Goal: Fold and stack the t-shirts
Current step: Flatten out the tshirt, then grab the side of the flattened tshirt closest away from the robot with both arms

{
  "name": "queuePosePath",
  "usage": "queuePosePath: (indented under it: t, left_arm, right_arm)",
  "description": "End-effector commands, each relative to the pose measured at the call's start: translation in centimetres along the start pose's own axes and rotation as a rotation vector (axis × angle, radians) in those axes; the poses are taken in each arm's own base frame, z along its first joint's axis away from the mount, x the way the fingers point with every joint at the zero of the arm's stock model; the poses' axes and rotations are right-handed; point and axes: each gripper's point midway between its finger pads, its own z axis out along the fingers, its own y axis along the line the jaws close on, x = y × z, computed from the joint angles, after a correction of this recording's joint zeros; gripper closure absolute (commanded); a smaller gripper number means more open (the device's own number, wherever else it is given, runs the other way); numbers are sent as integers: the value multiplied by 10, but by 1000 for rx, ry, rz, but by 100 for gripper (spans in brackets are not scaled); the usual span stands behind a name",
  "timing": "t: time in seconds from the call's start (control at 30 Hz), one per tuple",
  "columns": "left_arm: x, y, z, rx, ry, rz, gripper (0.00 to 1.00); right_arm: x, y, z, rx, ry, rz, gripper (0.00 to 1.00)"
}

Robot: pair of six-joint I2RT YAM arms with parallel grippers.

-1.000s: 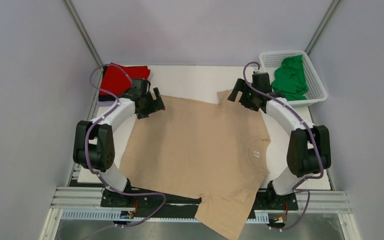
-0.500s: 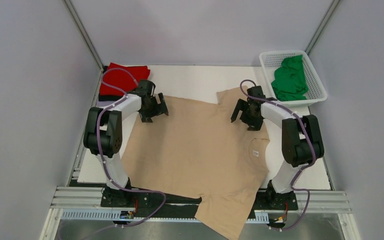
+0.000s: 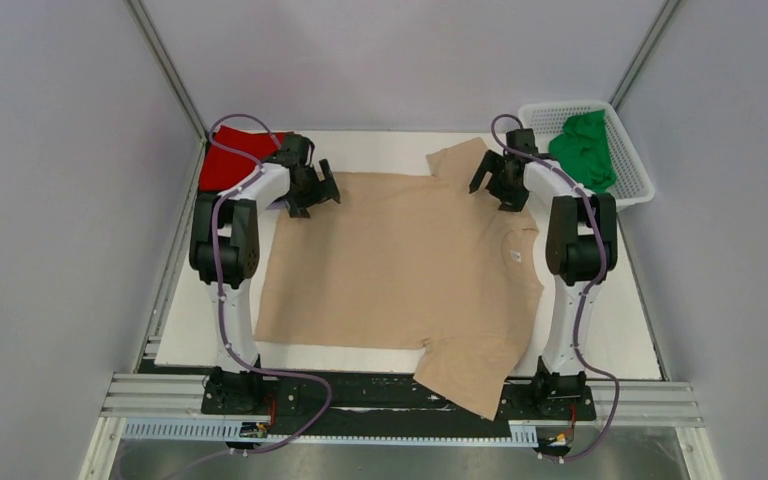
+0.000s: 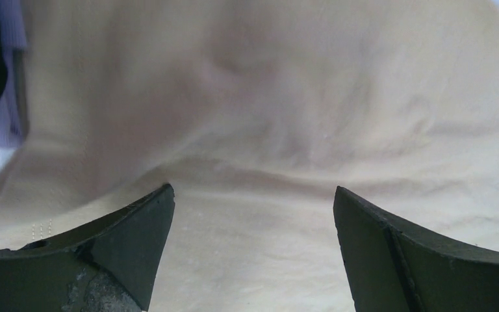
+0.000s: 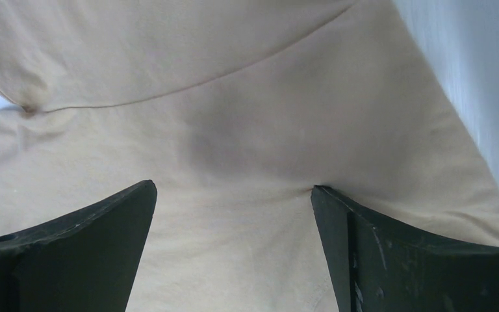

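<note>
Beige t-shirt (image 3: 400, 265) lies spread flat across the white worktop (image 3: 615, 330), collar turned toward the right side and hem toward the left. One sleeve points to the far right corner. The other sleeve hangs over the near edge between the two arm bases.

The left pincer (image 3: 318, 200) sits at the far left corner of the shirt, over the hem end. Its wrist view shows the left pincer (image 4: 253, 214) released, jaws spread wide, with wrinkled beige cloth filling the gap between them. Whether the tips press on the fabric cannot be told.

The right pincer (image 3: 493, 185) sits at the far right of the shirt, beside the far sleeve and just beyond the collar. From its own wrist camera the right pincer (image 5: 234, 208) is likewise released, jaws wide apart, above the cloth where a seam curves across, with a strip of bare worktop at the right edge. Contact with the fabric is again unclear.

A folded red t-shirt (image 3: 228, 160) rests at the far left corner, just beyond the left pincer. A crumpled green t-shirt (image 3: 585, 150) lies inside a white basket (image 3: 560, 108) at the far right, near the right pincer.
</note>
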Motion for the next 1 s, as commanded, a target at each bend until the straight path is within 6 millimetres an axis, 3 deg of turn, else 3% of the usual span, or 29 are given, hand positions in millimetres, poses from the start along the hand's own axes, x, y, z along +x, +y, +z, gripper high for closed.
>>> queuePosePath:
  t: [0.0,0.13,0.23,0.33,0.37,0.4,0.43,0.47,0.5,0.53,0.63,0.73,0.77,0.87,0.97]
  left_arm:
    - [-14,5,25,-37,-1,-3,0]
    - [-41,-5,23,-41,-53,7,0]
    - [-60,-13,11,-42,-88,16,0]
    - [-74,-20,-15,-38,-135,27,0]
    - [-81,-24,-33,-29,-171,30,0]
    - [-77,-21,-38,-41,-174,30,0]
    - [-83,-26,-60,-22,-211,34,0]
    - [-72,-19,-61,-34,-196,36,0]
    - [-75,-23,-86,-15,-235,35,0]
    - [-60,-13,-85,-30,-213,33,0]
    - [-24,9,-120,-50,-217,26,0]
    - [20,33,-139,-78,-177,-2,0]
    - [46,46,-146,-94,-150,-9,0]
    - [94,70,-161,-128,-110,-59,2]
    - [148,102,-171,-189,-57,-119,3]
  right_arm:
    - [-40,-6,45,2,-61,-82,0]
    - [-76,10,58,-35,-124,-117,0]
    - [-103,34,40,-99,-184,-135,0]
    - [-116,53,3,-140,-243,-171,0]
    - [-117,58,-12,-141,-262,-185,0]
    - [-117,61,-28,-139,-285,-196,0]
    - [-114,62,-41,-133,-301,-206,0]
    - [-108,62,-56,-127,-316,-211,0]
    - [-105,62,-79,-127,-346,-212,0]
    - [-96,59,-93,-124,-353,-205,0]
    - [-57,40,-125,-126,-341,-145,0]
    - [-19,13,-150,-104,-351,-76,0]
    - [-5,5,-156,-103,-347,-58,0]
    - [35,-16,-165,-108,-323,-15,0]
    - [61,-23,-174,-149,-303,14,0]
